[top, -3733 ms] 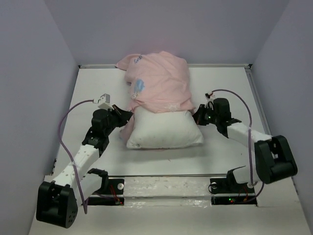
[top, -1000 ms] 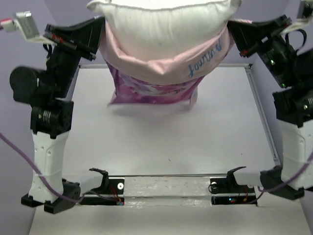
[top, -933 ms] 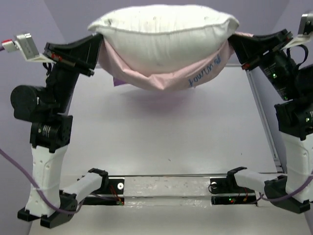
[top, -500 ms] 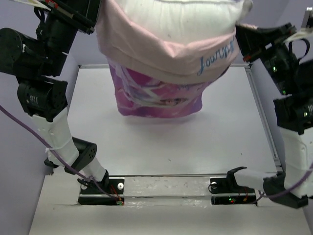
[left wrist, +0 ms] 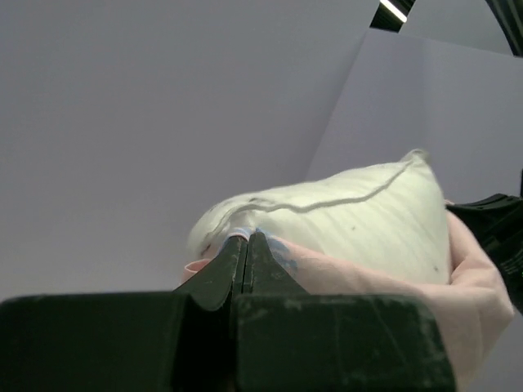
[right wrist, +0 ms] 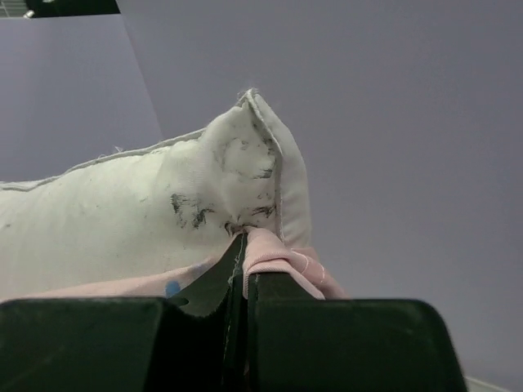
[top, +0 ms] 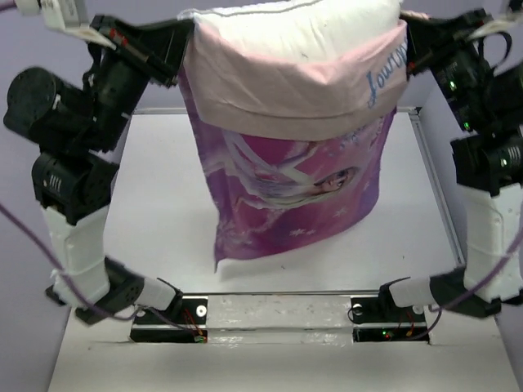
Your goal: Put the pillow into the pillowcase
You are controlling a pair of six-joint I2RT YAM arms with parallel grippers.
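Note:
The pillowcase (top: 286, 188) hangs high above the table, its purple princess print facing me and its pale pink rim folded down. The white pillow (top: 286, 24) sticks out of its open top. My left gripper (top: 185, 42) is shut on the case's left rim corner and my right gripper (top: 404, 34) is shut on the right one. In the left wrist view the shut fingers (left wrist: 245, 245) pinch pink fabric (left wrist: 343, 269) under the pillow (left wrist: 343, 216). In the right wrist view the shut fingers (right wrist: 243, 249) pinch the pink rim (right wrist: 278, 257) below a smudged pillow corner (right wrist: 237, 175).
The white table (top: 425, 212) lies below, with a raised edge along its right side (top: 437, 204). Purple walls close in the back and sides. Two black mounting plates (top: 278, 314) with the arm bases sit at the near edge.
Both arms have lifted the case and pillow off the table and shaken them. The case hangs longer now and the pillow sits deeper in it than a second ago.

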